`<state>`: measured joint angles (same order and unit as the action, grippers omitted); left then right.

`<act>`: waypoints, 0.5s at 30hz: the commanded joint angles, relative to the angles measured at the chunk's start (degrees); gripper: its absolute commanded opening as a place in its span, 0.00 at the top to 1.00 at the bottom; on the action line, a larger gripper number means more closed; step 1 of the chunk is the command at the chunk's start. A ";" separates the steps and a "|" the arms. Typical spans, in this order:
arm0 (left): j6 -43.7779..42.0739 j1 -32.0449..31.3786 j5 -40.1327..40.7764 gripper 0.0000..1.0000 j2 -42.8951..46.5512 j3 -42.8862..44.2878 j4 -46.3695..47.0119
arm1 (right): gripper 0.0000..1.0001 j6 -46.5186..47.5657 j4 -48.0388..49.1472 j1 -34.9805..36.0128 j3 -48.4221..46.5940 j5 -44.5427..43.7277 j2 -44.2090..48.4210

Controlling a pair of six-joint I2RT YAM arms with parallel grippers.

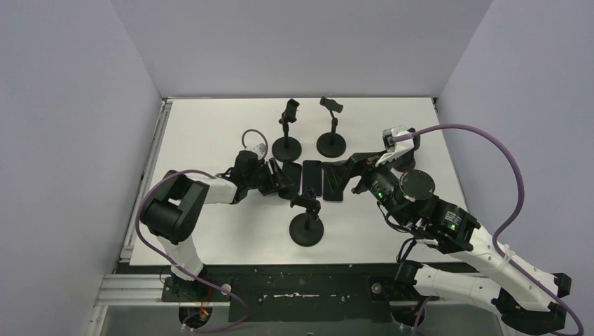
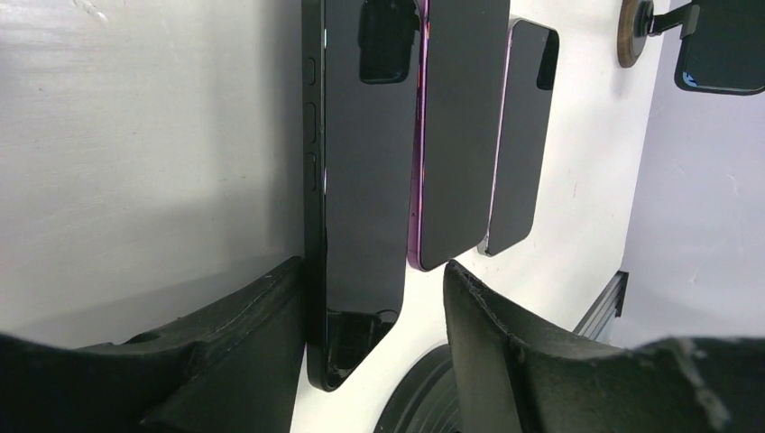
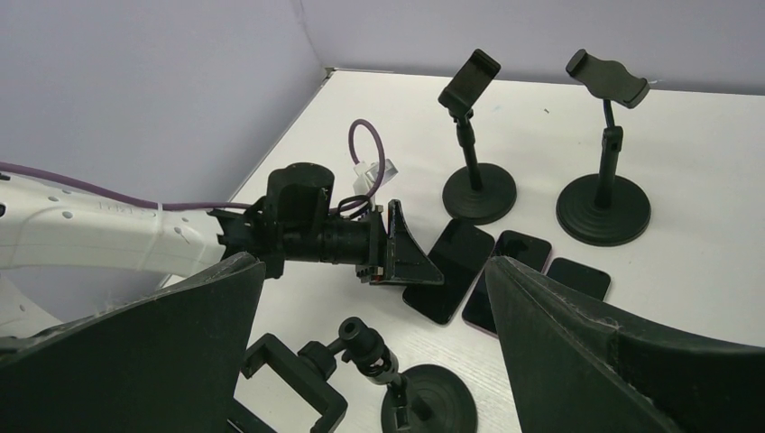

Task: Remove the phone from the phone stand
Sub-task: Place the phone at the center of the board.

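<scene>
Three phones lie flat side by side on the white table: a black phone (image 2: pixel 361 180) (image 1: pixel 291 171), a purple-edged phone (image 2: pixel 456 135) and a third phone (image 2: pixel 519 135). My left gripper (image 2: pixel 372 269) (image 1: pixel 280 180) is open and low at the table, its fingers either side of the black phone's near end; the left finger touches the phone's edge and the right finger stands apart. A further phone (image 2: pixel 722 45) sits in a holder by a brown disc (image 2: pixel 631 32). My right gripper (image 3: pixel 374 263) (image 1: pixel 347 175) is open wide and empty high above the table.
Two empty black stands (image 1: pixel 287 133) (image 1: pixel 331 129) stand behind the phones. The front stand (image 1: pixel 306 222), its clamp (image 3: pixel 298 379) empty, stands near the table's front edge. A round dark base (image 1: pixel 417 185) sits by the right arm. Walls enclose the table.
</scene>
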<state>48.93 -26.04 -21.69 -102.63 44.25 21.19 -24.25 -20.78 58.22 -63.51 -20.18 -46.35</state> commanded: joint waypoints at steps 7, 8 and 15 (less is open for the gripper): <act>-2.59 0.47 2.17 0.46 5.09 -1.78 -2.78 | 0.00 -0.36 0.47 0.09 -0.14 -1.35 -0.40; -3.07 0.47 2.44 0.45 5.49 -1.76 -3.23 | 0.00 -0.42 0.47 0.15 -0.17 -1.35 -0.47; -3.54 0.47 2.65 0.45 7.20 -2.23 -3.73 | 0.00 -0.78 0.70 0.13 0.03 -1.13 -0.75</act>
<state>46.81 -26.04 -19.75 -98.67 42.24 17.98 -24.71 -21.21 58.22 -63.51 -20.21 -46.78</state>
